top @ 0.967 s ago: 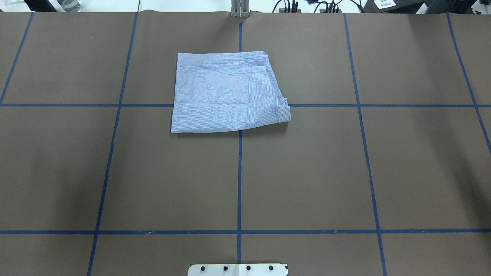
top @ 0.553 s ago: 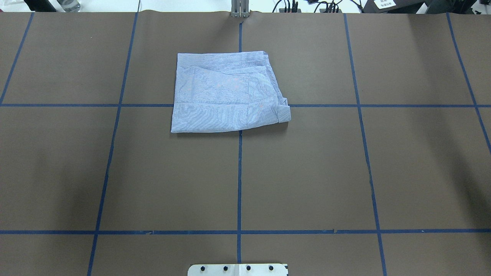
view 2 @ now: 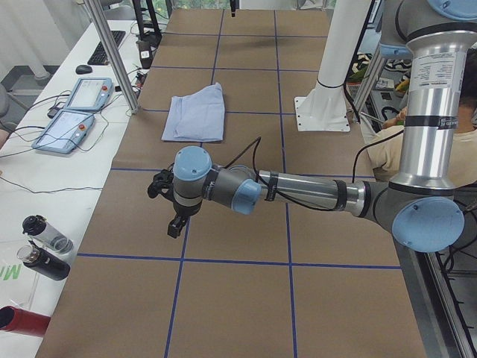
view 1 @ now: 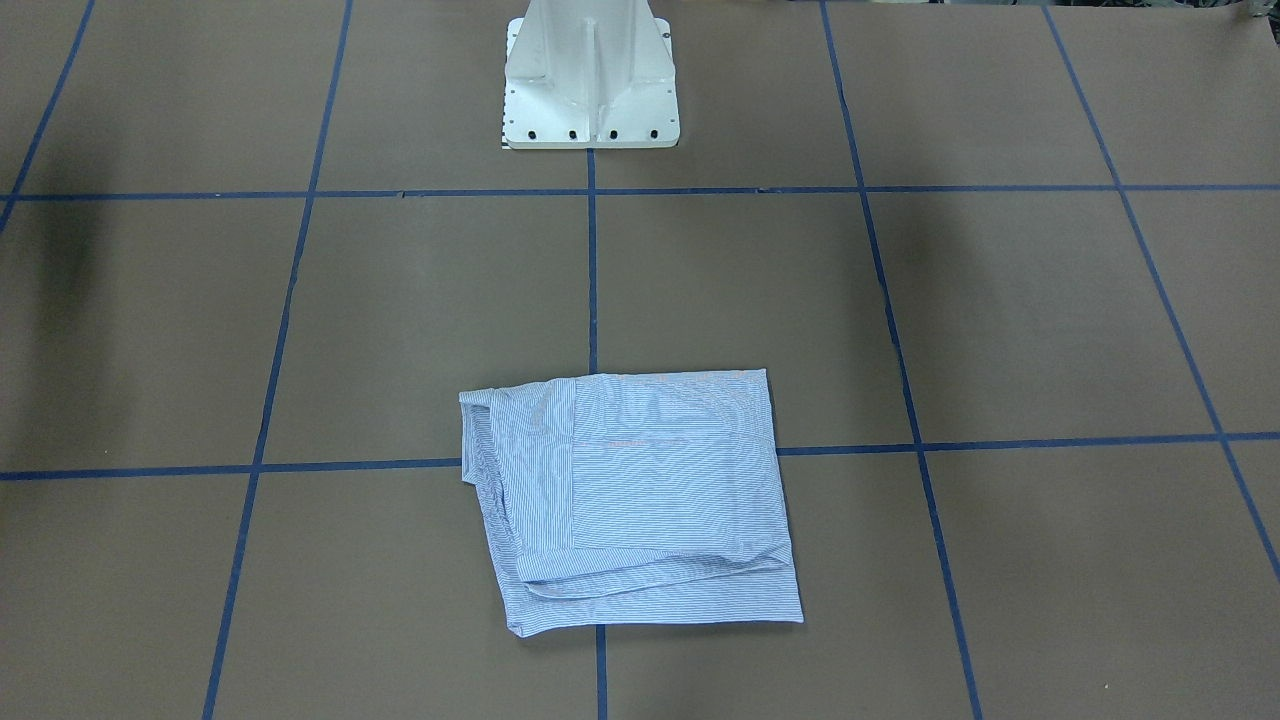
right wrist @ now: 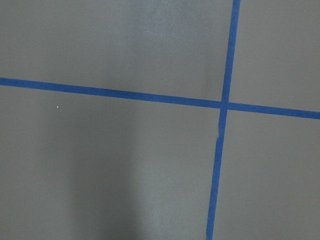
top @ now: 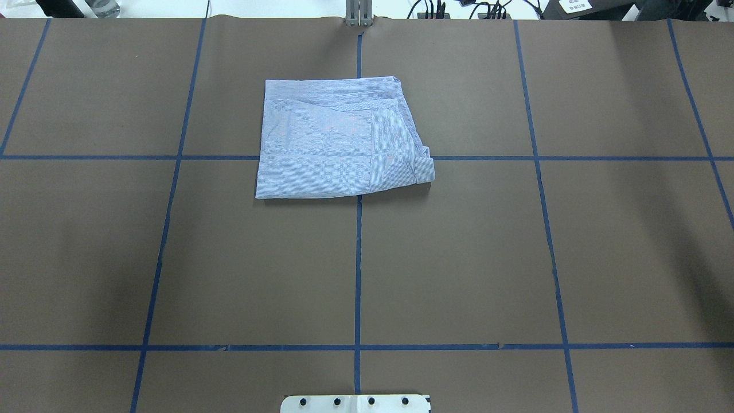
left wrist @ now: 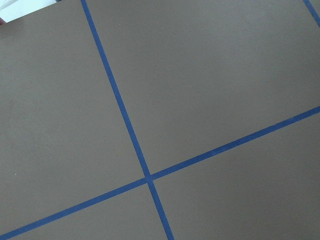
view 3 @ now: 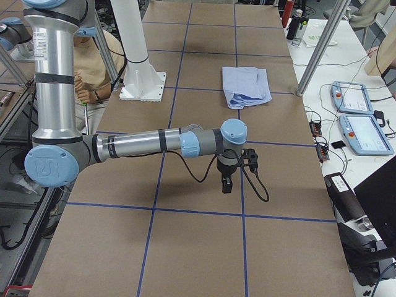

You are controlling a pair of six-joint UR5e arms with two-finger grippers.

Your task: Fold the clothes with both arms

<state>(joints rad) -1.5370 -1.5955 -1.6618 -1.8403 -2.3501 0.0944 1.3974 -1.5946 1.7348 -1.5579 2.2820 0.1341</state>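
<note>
Far off to the left of the white fixed pedestal base [view 1: 590, 75], the silver-grey jointed left arm [view 2: 298, 190] stretches low over the brown paper-covered bench [top: 516, 258]. Its black two-finger left pincer [view 2: 174, 225] hangs point-down above bare paper and the blue tape lines [top: 358, 275]. No cloth hangs from it, but I cannot tell whether its fingers are parted or pressed together, since only one side view shows it.

Straight out from the pedestal, well across the bench, lies the light blue-and-white finely striped shirt [top: 338, 140]. It is folded into a flat, roughly square packet, with a layered, slightly rumpled edge on the robot's right side. Over the past second it has not shifted at all; only the faint shadows on the paper to either side have moved and thinned. I read that as both arms drawing away with the folding finished, or all but.

Well to the right of the pedestal, the matching silver-grey right arm [view 3: 142, 143] mirrors the pose. Its black right pincer [view 3: 226, 184] hangs over bare paper, clear of the cloth — and its finger state likewise cannot be judged.
</note>
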